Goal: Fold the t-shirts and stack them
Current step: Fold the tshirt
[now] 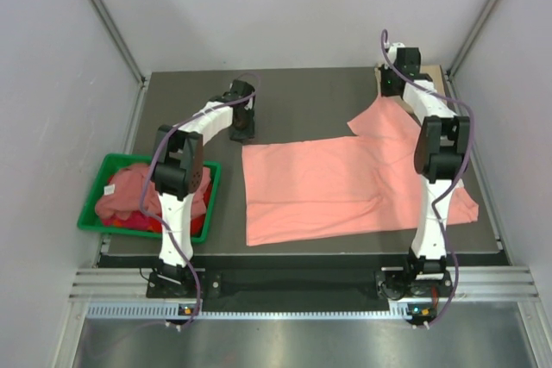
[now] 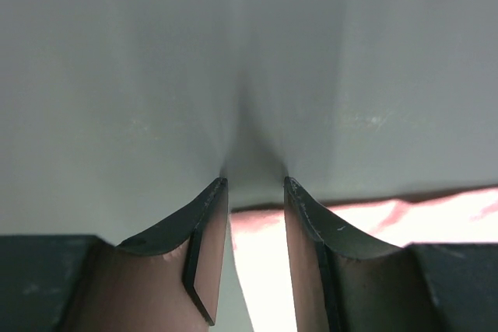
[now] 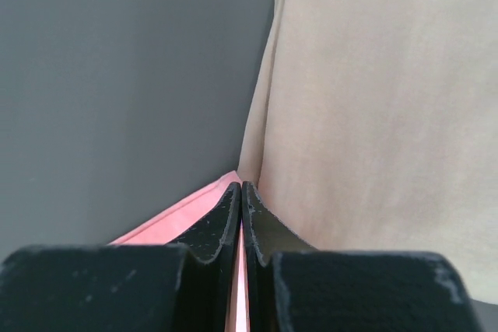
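A salmon-pink t-shirt (image 1: 345, 183) lies spread flat across the dark table, one sleeve reaching toward the far right corner. At that sleeve's tip my right gripper (image 1: 395, 85) is shut, and in the right wrist view its jaws (image 3: 241, 186) pinch the pink edge (image 3: 179, 219). A tan-beige t-shirt (image 3: 381, 106) lies right beside them. My left gripper (image 1: 241, 133) hovers just off the pink shirt's far left corner. In the left wrist view it (image 2: 255, 184) is open, with pink cloth (image 2: 264, 270) showing past the gap and nothing held.
A green plastic bin (image 1: 93, 213) at the table's left edge holds several crumpled pink and red shirts (image 1: 129, 196). Grey walls enclose the table on three sides. Both arm bases stand at the near edge.
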You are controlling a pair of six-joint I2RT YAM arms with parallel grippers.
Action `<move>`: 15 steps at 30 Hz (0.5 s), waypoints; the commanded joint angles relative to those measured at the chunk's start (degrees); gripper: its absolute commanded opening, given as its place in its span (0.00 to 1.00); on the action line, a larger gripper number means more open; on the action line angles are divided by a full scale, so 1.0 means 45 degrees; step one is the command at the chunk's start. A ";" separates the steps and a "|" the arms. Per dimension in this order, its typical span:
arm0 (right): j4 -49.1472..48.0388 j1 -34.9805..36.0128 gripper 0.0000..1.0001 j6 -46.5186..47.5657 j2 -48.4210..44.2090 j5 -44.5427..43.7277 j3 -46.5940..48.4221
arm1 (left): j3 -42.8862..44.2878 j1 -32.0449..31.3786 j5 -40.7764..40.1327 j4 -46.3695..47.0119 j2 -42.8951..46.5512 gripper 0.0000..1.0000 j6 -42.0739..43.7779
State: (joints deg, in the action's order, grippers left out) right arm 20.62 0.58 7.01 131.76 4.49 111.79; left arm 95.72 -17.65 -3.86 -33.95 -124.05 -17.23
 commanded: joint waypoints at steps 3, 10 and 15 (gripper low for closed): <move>-0.0930 0.0125 0.00 -0.0190 -0.1273 0.0349 -0.0192 | 0.0545 0.0094 0.0348 -0.1184 0.0202 0.40 0.0976; -0.1203 0.0145 0.00 -0.0229 -0.1604 0.0467 -0.0758 | 0.0839 0.0211 0.0795 -0.2046 0.0533 0.41 0.2872; -0.1379 0.0106 0.00 -0.0345 -0.1859 0.0622 -0.0954 | 0.0583 0.0211 0.1151 -0.1829 0.0341 0.40 0.2814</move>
State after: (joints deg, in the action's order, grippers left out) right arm 18.20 0.58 6.11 128.38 5.76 107.63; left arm 97.97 -17.06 -0.19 -41.32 -124.01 -6.72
